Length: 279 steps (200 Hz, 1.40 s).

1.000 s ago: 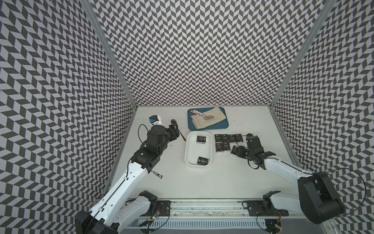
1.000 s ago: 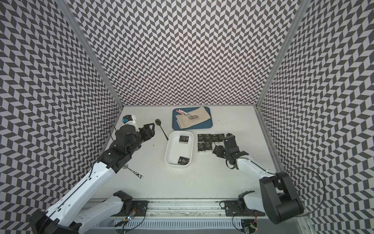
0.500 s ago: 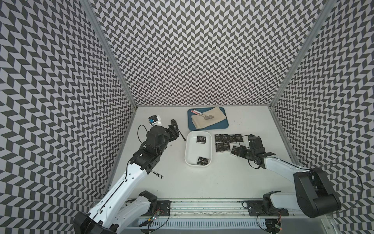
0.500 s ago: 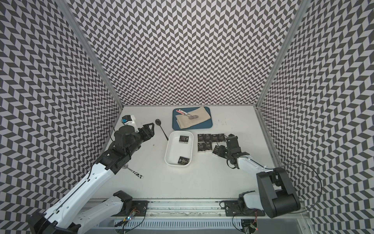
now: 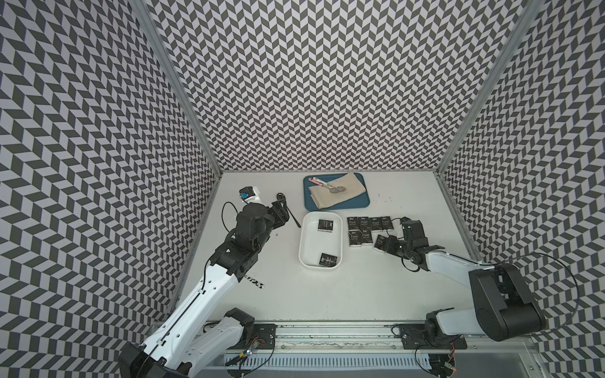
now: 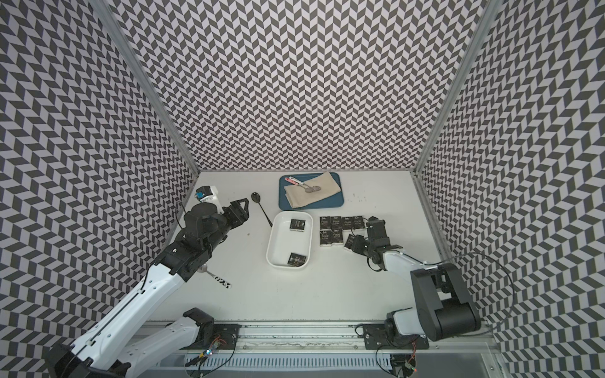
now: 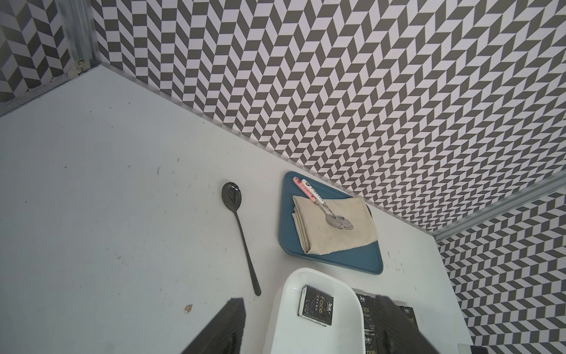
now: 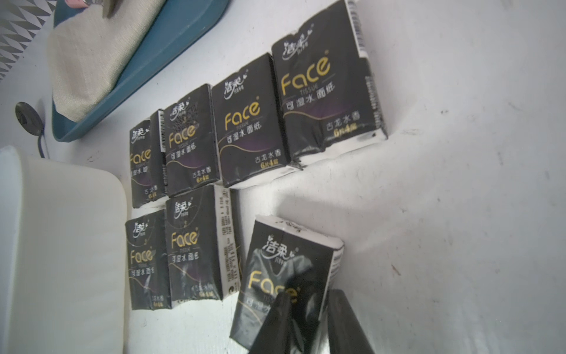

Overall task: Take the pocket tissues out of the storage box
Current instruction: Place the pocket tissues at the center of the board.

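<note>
The white storage box (image 5: 306,242) sits mid-table with two black pocket tissues in it, one at its far end (image 5: 325,225) and one at its near end (image 5: 328,260). Several more packets (image 5: 366,225) lie in two rows on the table just to its right. A further packet (image 8: 288,260) lies askew beside the rows. My right gripper (image 8: 311,295) is low over that packet's near corner, one finger across its face and the other at its edge, with a narrow gap. Whether it clamps the packet is unclear. My left gripper (image 7: 309,300) hovers open and empty left of the box.
A blue tray (image 5: 357,204) with a beige cloth and two spoons stands behind the box. A dark spoon (image 6: 262,209) lies between my left gripper and the box. A patterned-handled spoon (image 6: 221,280) lies under my left arm.
My right gripper's jaws have narrowed over the askew packet, and the right arm's elbow has drawn in. The packet has stayed in place. The left arm has not moved.
</note>
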Each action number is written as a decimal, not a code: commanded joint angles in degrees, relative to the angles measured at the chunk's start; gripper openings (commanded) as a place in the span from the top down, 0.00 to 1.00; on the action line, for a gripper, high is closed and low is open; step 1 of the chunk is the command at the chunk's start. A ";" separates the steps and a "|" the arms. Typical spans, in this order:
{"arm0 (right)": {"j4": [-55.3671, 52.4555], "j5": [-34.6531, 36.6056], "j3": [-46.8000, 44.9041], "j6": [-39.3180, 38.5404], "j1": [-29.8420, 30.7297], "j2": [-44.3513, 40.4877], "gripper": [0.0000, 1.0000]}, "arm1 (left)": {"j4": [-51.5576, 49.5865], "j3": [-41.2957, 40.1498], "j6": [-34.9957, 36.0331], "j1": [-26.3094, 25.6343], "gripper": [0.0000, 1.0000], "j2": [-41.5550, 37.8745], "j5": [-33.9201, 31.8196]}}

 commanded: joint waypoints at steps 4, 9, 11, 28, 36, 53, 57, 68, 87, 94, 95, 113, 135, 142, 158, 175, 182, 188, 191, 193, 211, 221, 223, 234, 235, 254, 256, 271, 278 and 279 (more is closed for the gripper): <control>0.84 -1.46 1.99 -4.18 -0.74 1.53 0.76 | 0.10 0.04 0.29 -0.26 0.29 -0.23 -0.57; 0.53 -1.42 2.54 -4.24 -0.74 2.04 0.76 | 0.01 0.08 0.29 -0.26 0.29 -0.13 -0.53; 0.37 -1.39 2.74 -4.25 -0.74 2.28 0.76 | 0.01 0.15 0.29 -0.29 0.29 -0.08 -0.49; -0.42 -2.41 4.23 -5.09 -0.66 4.10 0.76 | -0.57 0.74 0.55 -0.27 0.29 -0.08 -0.72; -0.74 -2.43 4.69 -5.21 -0.66 4.66 0.76 | -0.82 0.87 0.66 -0.22 0.29 -0.21 -1.08; -0.89 -2.76 5.24 -5.55 -0.66 4.94 0.76 | -0.73 0.79 0.81 -0.27 0.29 -0.62 -1.44; -1.02 -2.78 5.36 -5.65 -0.66 4.94 0.76 | -0.69 0.70 0.79 -0.30 0.29 -0.65 -1.45; -1.47 -2.86 5.96 -6.05 -0.66 5.03 0.76 | -0.69 0.77 0.81 -0.30 0.29 -0.63 -1.45; -2.38 -1.94 6.69 -6.73 -0.66 4.56 0.75 | -0.60 0.70 0.82 -0.30 0.29 -0.37 -1.22; -2.70 -1.75 6.94 -6.95 -0.66 4.27 0.74 | -0.59 0.70 0.68 -0.26 0.29 -0.31 -1.19; -2.73 -1.74 6.95 -7.01 -0.66 4.21 0.74 | -0.59 0.70 0.70 -0.28 0.29 -0.29 -1.19; -2.93 -1.73 7.04 -7.22 -0.66 3.08 0.72 | -0.65 0.62 0.55 -0.29 0.29 -0.36 -0.94; -3.04 -2.07 7.80 -7.40 -0.66 2.85 0.70 | -0.98 0.71 0.42 -0.28 0.29 -0.80 -1.00; -3.19 -2.23 8.37 -7.49 -0.66 3.21 0.70 | -1.11 0.74 0.46 -0.31 0.29 -1.05 -1.16; -3.12 -2.90 9.16 -7.45 -0.66 3.88 0.69 | -1.46 0.69 0.51 -0.30 0.29 -1.64 -1.40; -2.78 -3.29 9.71 -7.21 -0.65 4.15 0.68 | -1.65 0.69 0.64 -0.31 0.29 -1.94 -1.62; -2.76 -3.59 9.94 -7.24 -0.66 4.39 0.68 | -1.72 0.77 0.77 -0.35 0.29 -2.00 -1.71; -2.92 -3.84 10.28 -7.32 -0.66 4.62 0.68 | -1.83 0.86 0.86 -0.26 0.29 -1.99 -1.80; -3.06 -3.84 10.46 -7.40 -0.66 4.79 0.68 | -1.90 0.93 0.89 -0.25 0.29 -1.95 -1.80; -3.14 -3.84 10.58 -7.41 -0.66 4.90 0.68 | -1.92 0.95 0.90 -0.31 0.29 -1.95 -1.87; -3.64 -3.35 10.96 -7.31 -0.66 5.10 0.67 | -1.92 1.07 0.98 -0.27 0.29 -1.95 -1.89; -3.56 -2.84 10.62 -6.91 -0.66 4.58 0.67 | -1.92 1.14 0.91 -0.30 0.29 -1.98 -1.80; -3.55 -2.80 10.53 -6.85 -0.66 4.50 0.66 | -1.92 1.14 0.91 -0.28 0.29 -2.00 -1.80; -3.68 -2.12 10.31 -6.58 -0.66 4.16 0.65 | -1.92 1.22 0.92 -0.24 0.29 -1.96 -1.71; -3.71 -2.10 10.31 -6.56 -0.66 4.11 0.65 | -1.92 1.22 0.96 -0.23 0.29 -2.00 -1.71; -3.65 -1.58 10.09 -6.36 -0.74 4.56 0.63 | -1.92 1.14 0.90 -0.25 0.29 -2.05 -1.54; -3.64 -1.57 10.05 -6.36 -0.81 4.62 0.63 | -1.92 1.18 0.90 -0.27 0.29 -2.08 -1.54; -3.32 -1.79 9.87 -6.27 -0.91 5.64 0.63 | -2.01 0.97 0.93 -0.38 0.29 -2.25 -1.69; -3.05 -1.90 9.72 -6.14 -0.92 6.10 0.63 | -1.96 0.83 0.98 -0.31 0.29 -2.29 -1.79; -3.00 -1.90 9.70 -6.12 -0.92 6.13 0.63 | -1.94 0.81 0.99 -0.30 0.29 -2.29 -1.79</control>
